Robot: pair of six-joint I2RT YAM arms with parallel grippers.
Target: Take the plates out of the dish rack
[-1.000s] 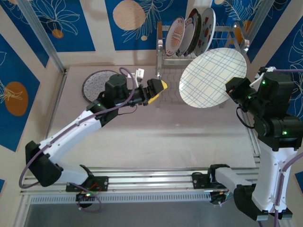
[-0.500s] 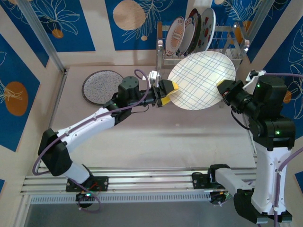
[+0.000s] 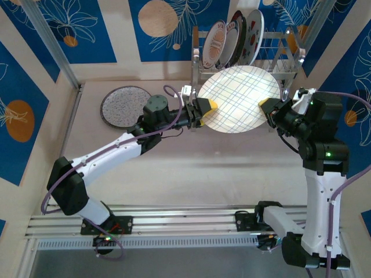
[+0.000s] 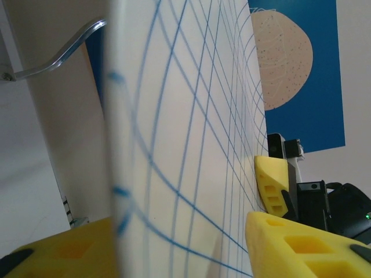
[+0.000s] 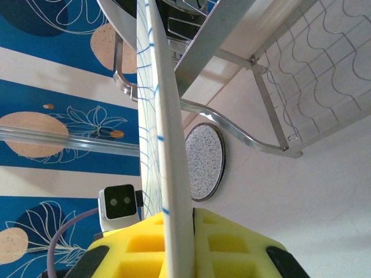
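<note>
The fine plaid grid plate (image 3: 237, 98) hangs on edge in front of the dish rack (image 3: 284, 65), between both arms. My right gripper (image 3: 266, 107) is shut on its right rim; in the right wrist view the yellow fingers (image 5: 232, 243) pinch the white edge (image 5: 168, 145). My left gripper (image 3: 206, 111) straddles the plate's left rim. In the left wrist view the plate face (image 4: 191, 145) lies between its spread fingers (image 4: 301, 243), with a slim shadowed gap on the right side. At least four plates (image 3: 236, 39) stand in the rack's upper tier. A speckled grey plate (image 3: 123, 105) lies flat at the left.
The chrome rack stands against the back wall at centre right; its wavy lower shelf (image 5: 324, 63) and a leg (image 5: 220, 40) are close behind the held plate. Blue patterned wall panels (image 3: 75, 29) enclose the back and sides. Bare tabletop (image 3: 191, 168) stretches in front of the arms.
The right arm carried the plaid plate left and slightly down. The left arm reached right to the plate's left rim, and its fingers have been narrowing around it.
</note>
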